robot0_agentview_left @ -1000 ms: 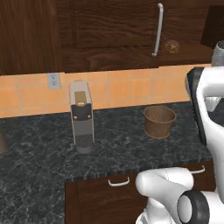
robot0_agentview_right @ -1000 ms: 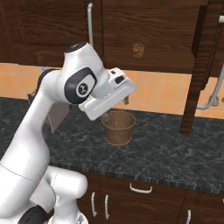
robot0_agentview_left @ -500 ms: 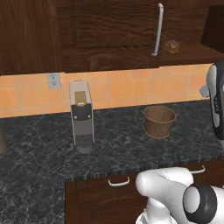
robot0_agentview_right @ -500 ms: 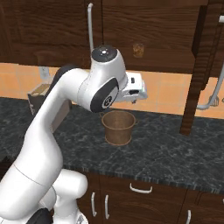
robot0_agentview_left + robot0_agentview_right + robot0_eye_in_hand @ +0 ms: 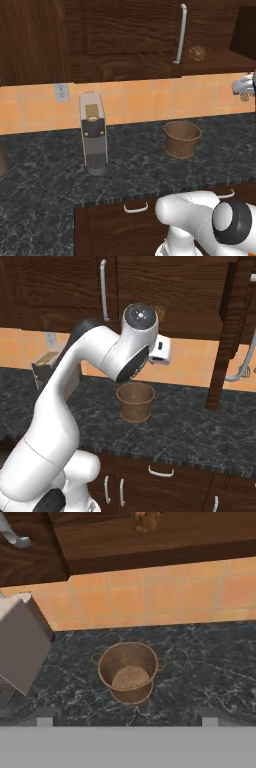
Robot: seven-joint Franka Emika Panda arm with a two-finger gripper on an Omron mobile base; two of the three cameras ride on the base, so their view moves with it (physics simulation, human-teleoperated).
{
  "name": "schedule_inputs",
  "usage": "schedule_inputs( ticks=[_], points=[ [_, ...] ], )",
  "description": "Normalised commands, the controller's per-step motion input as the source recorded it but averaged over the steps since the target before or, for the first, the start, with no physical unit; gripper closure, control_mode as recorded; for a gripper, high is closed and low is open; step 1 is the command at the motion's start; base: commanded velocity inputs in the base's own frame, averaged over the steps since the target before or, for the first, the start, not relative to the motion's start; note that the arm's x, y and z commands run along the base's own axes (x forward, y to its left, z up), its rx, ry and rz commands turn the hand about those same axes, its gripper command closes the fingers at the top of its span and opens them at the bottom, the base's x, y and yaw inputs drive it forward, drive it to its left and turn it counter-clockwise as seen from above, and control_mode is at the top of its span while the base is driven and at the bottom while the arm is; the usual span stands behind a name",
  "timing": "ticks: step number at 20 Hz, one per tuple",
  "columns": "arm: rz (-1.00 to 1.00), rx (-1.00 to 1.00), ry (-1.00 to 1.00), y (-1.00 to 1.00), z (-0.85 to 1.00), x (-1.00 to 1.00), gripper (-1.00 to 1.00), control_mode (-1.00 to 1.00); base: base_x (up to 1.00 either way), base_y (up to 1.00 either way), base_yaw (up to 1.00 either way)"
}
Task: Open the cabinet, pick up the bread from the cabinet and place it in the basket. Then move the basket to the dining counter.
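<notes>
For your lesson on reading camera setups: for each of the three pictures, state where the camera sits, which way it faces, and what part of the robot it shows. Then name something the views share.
Left base view: behind the arm, left side, facing the backsplash; white arm base at lower right.
Right base view: behind, right side; arm rises from lower left, over the basket.
Hand view: on the hand, looking down at the counter; gripper fingertips at bottom.
Shared: basket, bread in the cabinet.

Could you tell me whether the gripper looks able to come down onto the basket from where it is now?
Probably yes. The basket stands alone on the dark worktop, ahead of and below the gripper in the hand view, with nothing between them. The grey appliance stands off to one side, apart from the basket.
</notes>
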Motion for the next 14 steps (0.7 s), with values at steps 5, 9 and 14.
schedule_inputs(
  ticks=[5, 9, 14],
  points=[
    [0.01, -0.10, -0.12, 0.34, 0.63, 0.32, -1.00, -1.00, 0.00, 0.00, 0.00],
    [0.00, -0.23, -0.20, 0.33, 0.49, 0.46, -1.00, -1.00, 0.00, 0.00, 0.00],
    [0.06, -0.03, -0.03, 0.00, 0.33, 0.54, -1.00, -1.00, 0.00, 0.00, 0.00]
  ],
)
